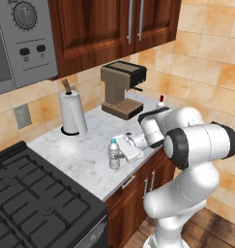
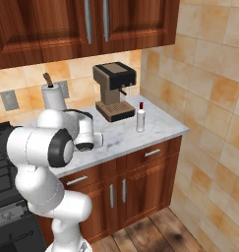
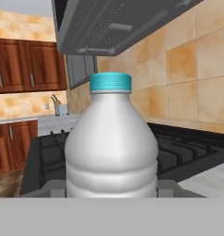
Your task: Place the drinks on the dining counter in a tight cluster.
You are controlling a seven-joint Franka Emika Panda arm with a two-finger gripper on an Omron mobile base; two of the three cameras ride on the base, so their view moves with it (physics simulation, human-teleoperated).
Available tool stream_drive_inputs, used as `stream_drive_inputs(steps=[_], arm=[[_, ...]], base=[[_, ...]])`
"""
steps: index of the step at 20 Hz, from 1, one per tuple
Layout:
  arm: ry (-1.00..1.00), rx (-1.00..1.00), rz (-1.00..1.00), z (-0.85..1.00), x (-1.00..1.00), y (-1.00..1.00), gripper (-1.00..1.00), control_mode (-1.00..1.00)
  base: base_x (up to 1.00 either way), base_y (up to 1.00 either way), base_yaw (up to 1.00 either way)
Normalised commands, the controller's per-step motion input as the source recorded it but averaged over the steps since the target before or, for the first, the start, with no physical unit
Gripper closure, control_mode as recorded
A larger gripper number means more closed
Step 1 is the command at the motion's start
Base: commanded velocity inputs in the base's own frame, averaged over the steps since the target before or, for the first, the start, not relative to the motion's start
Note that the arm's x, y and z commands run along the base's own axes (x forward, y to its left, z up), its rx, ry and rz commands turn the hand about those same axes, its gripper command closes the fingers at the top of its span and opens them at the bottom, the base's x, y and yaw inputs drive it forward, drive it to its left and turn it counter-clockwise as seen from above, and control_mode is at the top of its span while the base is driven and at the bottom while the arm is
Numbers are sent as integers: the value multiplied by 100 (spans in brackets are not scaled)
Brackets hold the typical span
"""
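Note:
A small clear water bottle (image 1: 114, 155) with a blue cap stands upright near the front edge of the marble worktop (image 1: 85, 160). My gripper (image 1: 118, 154) reaches it from the right and is shut on its body. In the hand view the bottle (image 3: 111, 143) is close and centred, with a dark fingertip (image 3: 52, 187) pressed against each lower side. A slim white bottle with a red cap (image 1: 160, 102) (image 2: 140, 118) stands upright on the same worktop, to the right of the coffee machine. The dining counter is out of view.
A brown coffee machine (image 1: 122, 88) (image 2: 113, 90) and a paper-towel roll (image 1: 72, 112) (image 2: 53, 98) stand at the back of the worktop. A black gas stove (image 1: 32, 203) adjoins it on the left. Wood wall cabinets (image 1: 114, 29) hang above.

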Motion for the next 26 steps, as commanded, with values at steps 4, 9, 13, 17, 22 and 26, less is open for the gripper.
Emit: stream_drive_inputs(steps=[4, 9, 13, 17, 22, 26], arm=[[1, 0, -6, 35, -42, -16, 100, -100], [0, 0, -9, 28, -46, -21, 100, -100], [0, 0, -7, 32, -43, -15, 100, -100], [0, 0, -4, 38, -34, -16, 100, -100], [1, 0, -2, 35, -17, -18, 100, -100], [2, 0, 0, 30, -6, -16, 100, -100]], base=[[0, 0, 0], [0, 0, 0], [0, 0, 0], [0, 0, 0], [0, 0, 0], [0, 0, 0]])
